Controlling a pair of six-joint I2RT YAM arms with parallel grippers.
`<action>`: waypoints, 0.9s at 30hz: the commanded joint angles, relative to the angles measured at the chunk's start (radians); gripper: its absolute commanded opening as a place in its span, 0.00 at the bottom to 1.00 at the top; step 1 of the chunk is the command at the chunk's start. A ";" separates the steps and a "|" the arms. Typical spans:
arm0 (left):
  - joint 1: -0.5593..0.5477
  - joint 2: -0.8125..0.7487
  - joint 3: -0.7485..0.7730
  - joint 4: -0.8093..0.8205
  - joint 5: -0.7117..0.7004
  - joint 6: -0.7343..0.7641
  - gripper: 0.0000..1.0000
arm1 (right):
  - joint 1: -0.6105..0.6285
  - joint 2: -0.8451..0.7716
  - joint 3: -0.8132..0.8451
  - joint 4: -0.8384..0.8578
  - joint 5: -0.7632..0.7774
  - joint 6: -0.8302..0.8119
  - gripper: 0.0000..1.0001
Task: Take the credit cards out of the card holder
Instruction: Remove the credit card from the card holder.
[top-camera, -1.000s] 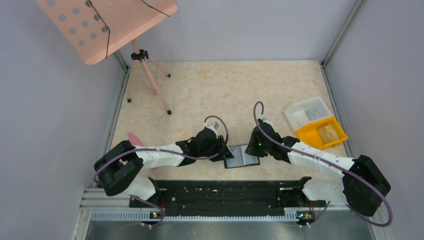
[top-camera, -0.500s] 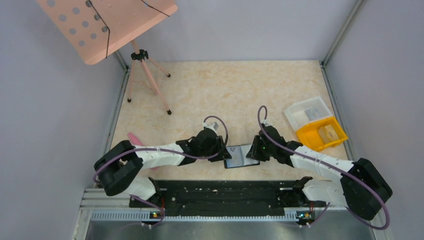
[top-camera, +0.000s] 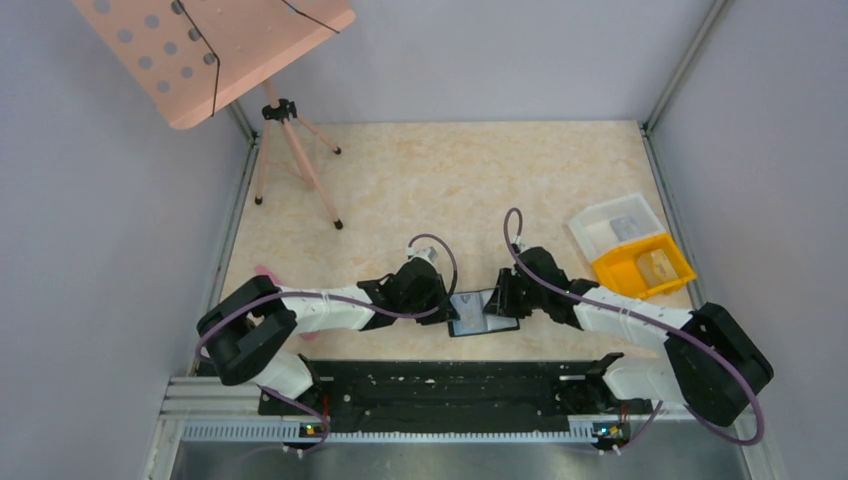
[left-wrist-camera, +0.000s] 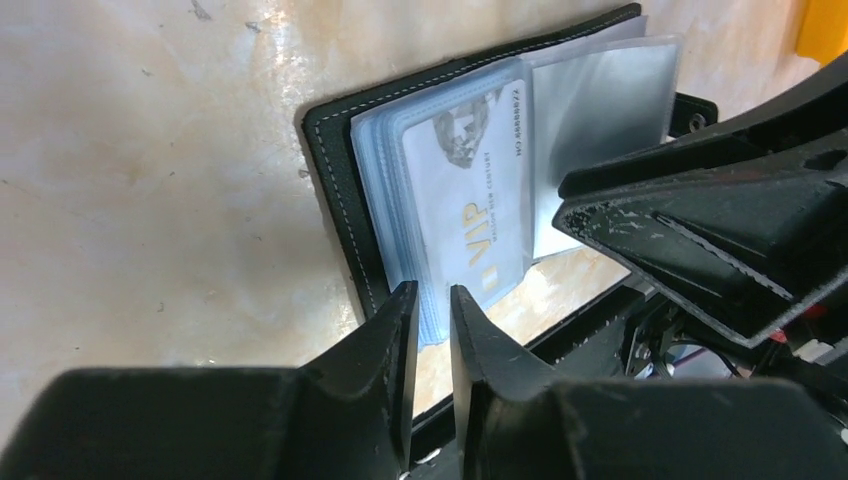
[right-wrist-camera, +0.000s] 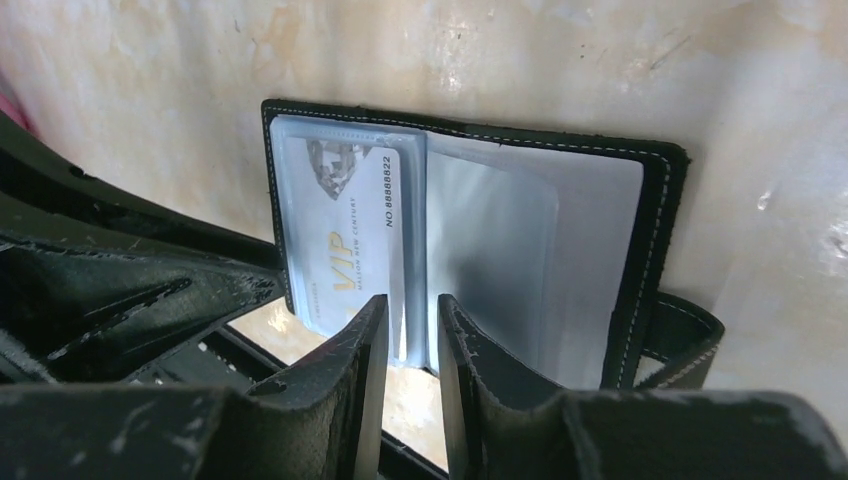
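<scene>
The card holder (top-camera: 478, 312) lies open on the table near the front edge, between my two grippers. Its black stitched cover (left-wrist-camera: 335, 190) holds a stack of clear sleeves. A white VIP card (left-wrist-camera: 480, 190) sits in the top left sleeve and also shows in the right wrist view (right-wrist-camera: 350, 230). The right-hand sleeve (right-wrist-camera: 500, 260) looks empty. My left gripper (top-camera: 447, 303) stands at the holder's left near corner (left-wrist-camera: 432, 295), jaws a narrow gap apart, nothing between them. My right gripper (top-camera: 500, 300) stands over the sleeves' middle fold (right-wrist-camera: 412, 305), jaws also narrowly apart.
A yellow bin (top-camera: 640, 268) and a clear plastic tray (top-camera: 612, 225) stand at the right edge. A pink perforated stand (top-camera: 210, 50) on a tripod (top-camera: 300, 160) is at the back left. A black rail (top-camera: 450, 385) runs along the front edge, close to the holder.
My right gripper has moved only slightly and is still over the holder. The left gripper has shifted only slightly. The holder stays open.
</scene>
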 joint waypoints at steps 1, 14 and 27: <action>-0.004 0.046 0.028 0.017 -0.013 0.013 0.21 | -0.019 0.029 0.005 0.118 -0.065 -0.038 0.25; -0.004 0.078 0.035 -0.022 -0.004 0.012 0.14 | -0.060 0.065 -0.047 0.179 -0.125 -0.051 0.27; -0.004 0.060 0.043 -0.121 -0.045 0.012 0.13 | -0.060 0.117 -0.058 0.293 -0.230 -0.039 0.28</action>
